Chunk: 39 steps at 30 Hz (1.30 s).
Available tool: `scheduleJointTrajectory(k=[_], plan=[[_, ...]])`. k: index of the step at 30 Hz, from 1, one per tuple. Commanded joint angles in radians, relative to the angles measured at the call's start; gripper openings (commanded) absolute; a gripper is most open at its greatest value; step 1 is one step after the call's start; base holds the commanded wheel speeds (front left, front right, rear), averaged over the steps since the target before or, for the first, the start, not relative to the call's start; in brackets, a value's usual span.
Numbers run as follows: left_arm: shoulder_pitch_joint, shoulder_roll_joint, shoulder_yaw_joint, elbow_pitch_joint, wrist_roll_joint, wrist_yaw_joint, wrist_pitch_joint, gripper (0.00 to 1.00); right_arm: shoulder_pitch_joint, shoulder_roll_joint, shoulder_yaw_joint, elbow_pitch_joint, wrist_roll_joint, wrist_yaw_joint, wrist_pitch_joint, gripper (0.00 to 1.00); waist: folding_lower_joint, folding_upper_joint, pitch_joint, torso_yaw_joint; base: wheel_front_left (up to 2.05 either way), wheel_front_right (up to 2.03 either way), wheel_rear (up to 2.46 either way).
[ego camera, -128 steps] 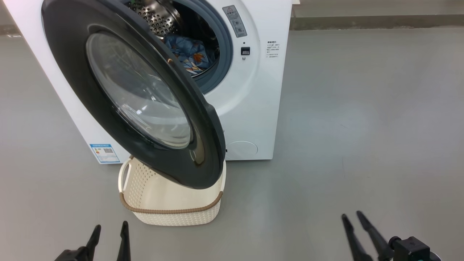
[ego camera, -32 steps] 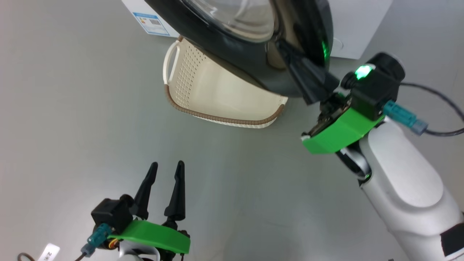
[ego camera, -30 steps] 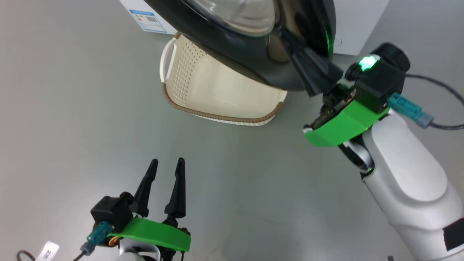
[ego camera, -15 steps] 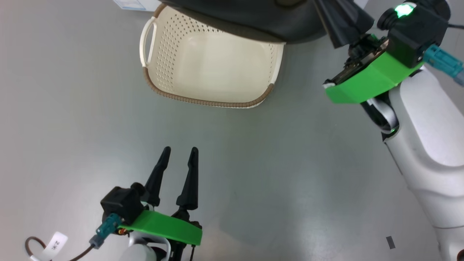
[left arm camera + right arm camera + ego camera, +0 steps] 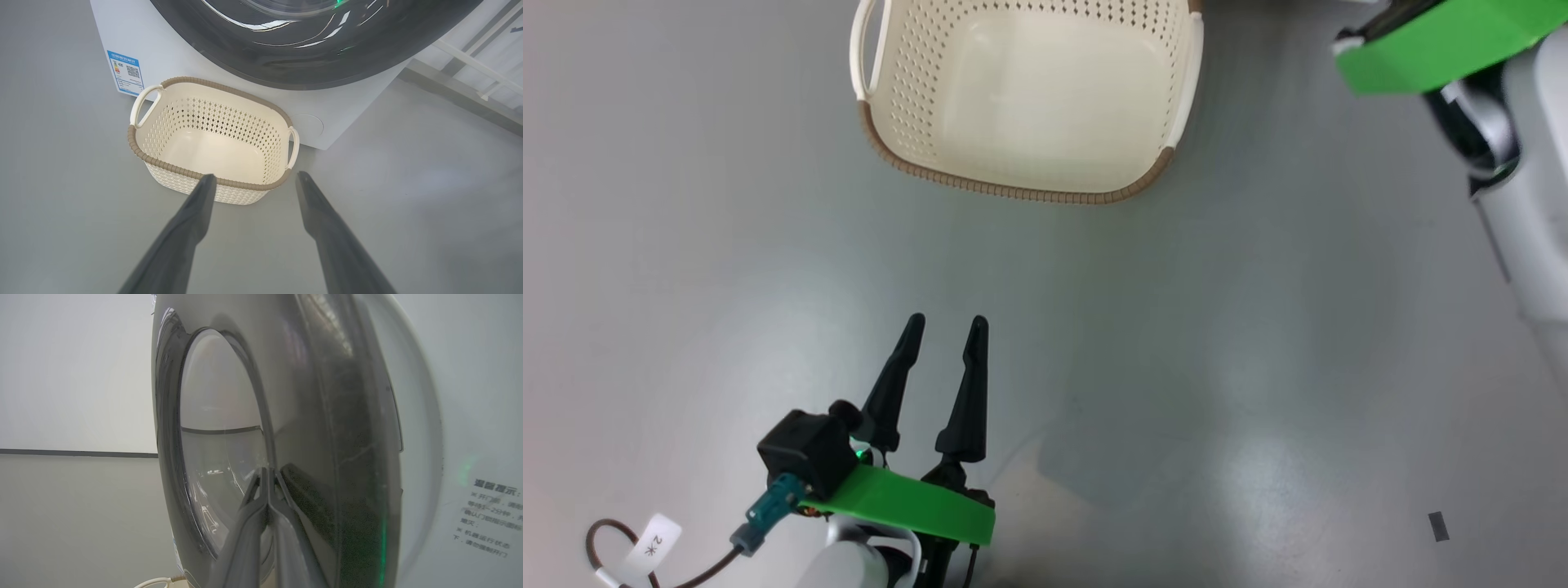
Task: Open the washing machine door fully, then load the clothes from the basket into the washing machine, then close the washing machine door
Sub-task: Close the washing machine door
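A smooth grey floor (image 5: 1258,367) runs under everything. Low at the left of the head view, the left gripper (image 5: 947,320) has its two long dark fingers spread, with nothing between them, the tips aimed up the frame at the small cream plastic basket with perforated sides and a brown woven-look rim (image 5: 1013,193).

In the left wrist view the basket stands on the floor just beyond the fingertips, mouth up. Its long axis lies across the fingers, one looped handle (image 5: 141,104) off to the left and the other past the right finger. Behind it rises the big white boxy washing machine (image 5: 102,32), with a blue label sticker (image 5: 126,72) beyond the left finger and a round service flap (image 5: 308,125) beyond the right one. The large round glossy black door (image 5: 286,61) overhangs the basket's far side.

At the right of the head view stand a green plate (image 5: 1437,41) and a pale forearm (image 5: 1535,204).

In the right wrist view the right gripper (image 5: 267,471) has its fingers pressed together, the tips at the door's black ring, beside the clear glass window (image 5: 220,416). The door stands upright, nearly edge-on, its face turned left of the fingers and the machine's white front to their right.
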Motion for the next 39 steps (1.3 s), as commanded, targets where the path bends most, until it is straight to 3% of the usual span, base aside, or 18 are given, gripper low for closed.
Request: scheduleJointTrajectory(k=[1,17,23,31,36,39], plan=[[0.001,0.015,0.025,-0.028,-0.01,0.004,-0.006,1.0,-0.012,0.006,-0.006,-0.015,-0.005,0.001,-0.004,0.0,0.0,0.0,0.017,0.01,0.0,0.0,0.0],[0.04,0.015,-0.074,-0.072,-0.06,0.014,-0.006,1.0,-0.202,-0.091,-0.037,0.162,-0.06,0.001,-0.004,0.0,0.0,0.0,0.006,0.075,0.0,0.0,0.0],[0.048,0.015,-0.068,-0.063,-0.065,0.019,-0.006,1.0,-0.215,-0.105,-0.079,0.203,-0.074,0.001,-0.004,0.0,0.0,0.0,-0.019,0.08,0.0,0.0,0.0],[0.038,0.015,-0.026,-0.021,-0.054,0.01,-0.006,1.0,-0.073,-0.067,-0.111,0.133,-0.053,0.001,-0.004,0.0,0.0,0.0,-0.094,0.041,0.0,0.0,0.0],[0.044,0.015,0.02,0.018,-0.055,0.0,-0.006,1.0,0.097,-0.02,-0.126,0.063,-0.025,0.001,-0.004,0.0,0.0,0.0,-0.184,-0.001,0.0,0.0,0.0],[0.057,0.015,0.055,0.044,-0.064,-0.01,-0.006,1.0,0.2,0.012,-0.14,0.02,-0.016,0.001,-0.004,0.12,0.0,0.0,-0.247,-0.029,0.0,0.0,0.0]])
